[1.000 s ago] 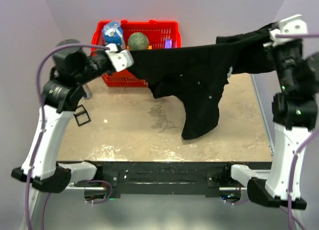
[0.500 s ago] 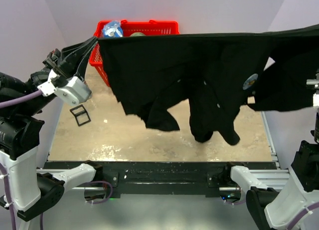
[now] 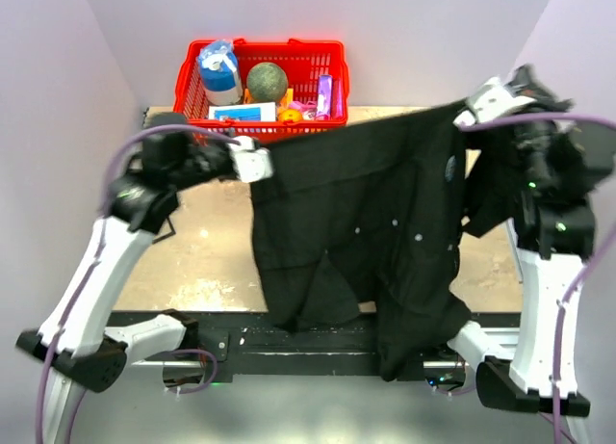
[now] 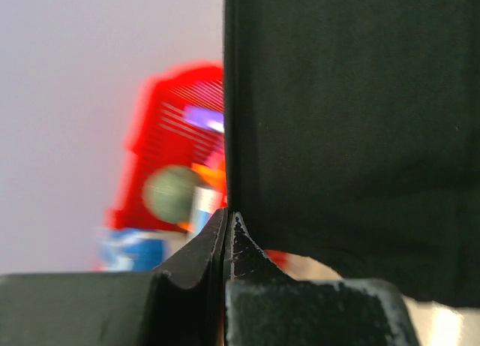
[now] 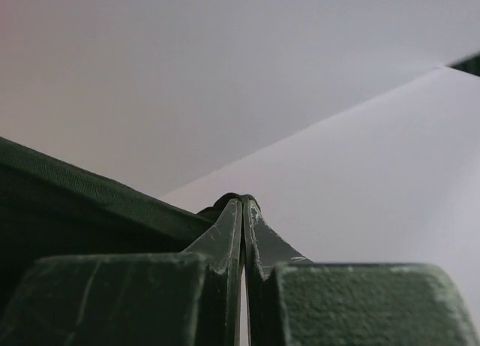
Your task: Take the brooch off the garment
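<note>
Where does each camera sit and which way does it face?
Top external: above, behind the arm bases, looking down at the table; both arms show, left gripper and right gripper holding the shirt.
Left wrist: behind its shut fingers, facing the shirt's edge and the basket.
Right wrist: behind its shut fingers, facing bare wall over a shirt fold.
Shared: shirt in all three; basket in top and left wrist.

Soft, even light fills every view; beyond the left gripper (image 4: 226,220) the red plastic basket (image 4: 169,136) is blurred, and the large black shirt (image 4: 352,98) beside it shows little detail.
</note>
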`<state>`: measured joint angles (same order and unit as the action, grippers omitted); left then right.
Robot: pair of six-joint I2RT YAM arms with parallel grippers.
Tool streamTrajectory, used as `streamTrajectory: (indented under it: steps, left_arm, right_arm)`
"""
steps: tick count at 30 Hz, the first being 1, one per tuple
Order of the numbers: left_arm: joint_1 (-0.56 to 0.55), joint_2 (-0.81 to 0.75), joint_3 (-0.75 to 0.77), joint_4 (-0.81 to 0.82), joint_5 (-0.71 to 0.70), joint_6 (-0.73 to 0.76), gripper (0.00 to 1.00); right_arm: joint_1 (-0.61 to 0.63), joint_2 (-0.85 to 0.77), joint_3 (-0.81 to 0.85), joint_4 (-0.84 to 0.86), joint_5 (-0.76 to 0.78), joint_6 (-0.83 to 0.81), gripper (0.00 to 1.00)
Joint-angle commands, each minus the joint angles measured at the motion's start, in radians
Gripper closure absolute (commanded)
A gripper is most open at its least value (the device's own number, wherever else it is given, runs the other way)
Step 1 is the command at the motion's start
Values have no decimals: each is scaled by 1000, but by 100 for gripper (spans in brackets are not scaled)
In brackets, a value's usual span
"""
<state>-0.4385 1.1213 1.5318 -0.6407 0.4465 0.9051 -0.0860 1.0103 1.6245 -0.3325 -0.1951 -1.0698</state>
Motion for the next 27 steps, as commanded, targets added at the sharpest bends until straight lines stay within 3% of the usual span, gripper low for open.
streamTrajectory:
  steps: [1,5,8,10,11,13,15,17,18,19,20,22,24,25,27]
  left_arm:
    - [24,58,-207,10,-57,70,100]
    - [87,271,-246,75,-31,83,100]
    - [110,464,-162,78,-12,68,100]
    - [112,553,-51,67,-18,37,100]
    - [112,624,-14,59,-29,20,100]
    - [112,673,55,79,-61,-35,100]
    - [109,703,70,133,-124,-63,84]
    - [103,680,47,241,-217,-103,62]
    - [101,663,33,277,-245,-139,57]
    - [100,641,-2,342,-271,-162,52]
    - [95,593,-16,360,-299,-181,45]
    - [87,539,-70,340,-273,-227,40]
    - [80,453,-140,270,-171,-223,37]
    - [80,395,-171,174,-28,-198,37]
    - [61,356,-267,39,81,-53,37]
  right_arm:
    - [-8,11,-173,-75,-130,-157,100]
    - [105,91,-374,-70,-92,-283,100]
    - [138,233,-468,45,-60,-288,100]
    - [146,334,-441,104,-34,-242,100]
    - [149,461,-410,116,-8,-213,100]
    - [149,595,-271,141,40,-90,100]
    - [147,778,-96,115,121,-11,100]
    - [149,852,-7,133,164,57,100]
    - [149,890,29,204,212,138,100]
    - [149,893,38,237,229,172,68]
    - [150,895,54,253,235,200,52]
    - [150,860,54,237,218,252,26]
    - [150,777,11,173,166,251,17]
    - [150,742,-14,149,140,251,14]
    - [144,661,-115,86,103,242,10]
